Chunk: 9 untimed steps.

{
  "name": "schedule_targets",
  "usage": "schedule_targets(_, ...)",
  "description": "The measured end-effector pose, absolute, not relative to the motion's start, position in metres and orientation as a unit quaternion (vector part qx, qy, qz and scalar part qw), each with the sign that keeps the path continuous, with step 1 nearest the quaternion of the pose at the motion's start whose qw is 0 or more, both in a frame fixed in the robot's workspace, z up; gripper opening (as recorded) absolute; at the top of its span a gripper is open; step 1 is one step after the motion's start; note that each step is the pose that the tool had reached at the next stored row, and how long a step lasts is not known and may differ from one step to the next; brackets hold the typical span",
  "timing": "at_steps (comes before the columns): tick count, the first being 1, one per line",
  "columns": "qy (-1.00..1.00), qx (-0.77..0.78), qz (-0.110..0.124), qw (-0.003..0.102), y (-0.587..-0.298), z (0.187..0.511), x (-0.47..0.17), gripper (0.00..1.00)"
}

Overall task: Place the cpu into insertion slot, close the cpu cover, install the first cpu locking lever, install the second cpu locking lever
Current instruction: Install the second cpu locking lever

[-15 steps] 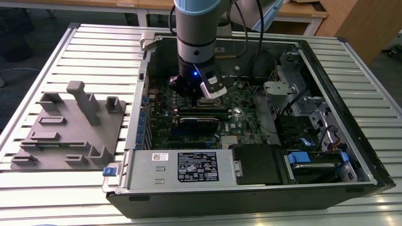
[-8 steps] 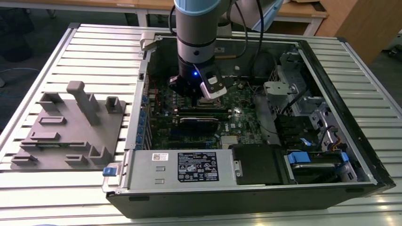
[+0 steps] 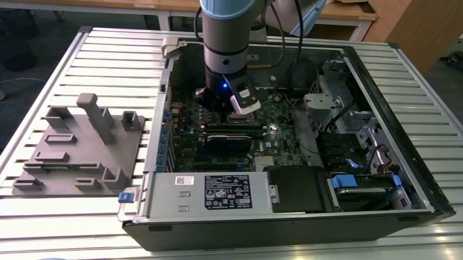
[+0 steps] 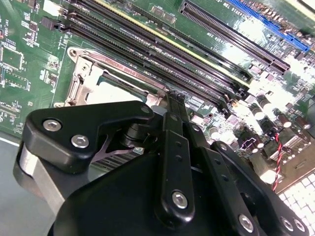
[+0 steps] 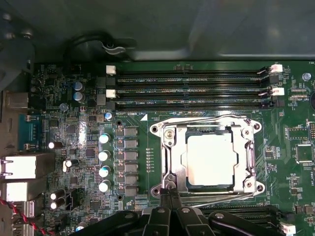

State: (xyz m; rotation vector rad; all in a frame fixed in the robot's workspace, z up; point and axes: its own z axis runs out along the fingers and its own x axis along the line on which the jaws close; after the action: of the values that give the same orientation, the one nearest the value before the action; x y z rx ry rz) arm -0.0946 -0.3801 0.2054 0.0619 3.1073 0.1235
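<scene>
In the first wrist view the cpu (image 5: 210, 158) lies flat in the insertion slot (image 5: 158, 130), its pale metal top showing through the cut-out of the cpu cover (image 5: 244, 158), which is down over it. One thin wire locking lever (image 5: 197, 119) runs along the slot's memory-side edge, another (image 5: 219, 198) along the edge nearest my gripper. My gripper (image 5: 170, 192) sits at that near edge with its black fingers pressed together. In the second wrist view the gripper (image 4: 175, 98) points at the cover (image 4: 84, 81) and cpu (image 4: 120, 91). The exterior view has the gripper (image 3: 233, 112) low inside the open computer case.
Long black memory slots (image 5: 192, 91) lie just beyond the socket, and a row of capacitors (image 5: 104, 162) and rear ports (image 5: 19, 167) beside it. The power supply (image 3: 210, 192) and drive bays (image 3: 361, 189) fill the case's near side. A grey fixture (image 3: 79, 146) stands on the table at the exterior view's left.
</scene>
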Motion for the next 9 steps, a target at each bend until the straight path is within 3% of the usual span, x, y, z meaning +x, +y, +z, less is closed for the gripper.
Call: schedule_targets(9,0.999,0.02,0.04,0.016,-0.3802,0.205,-0.097,0.11)
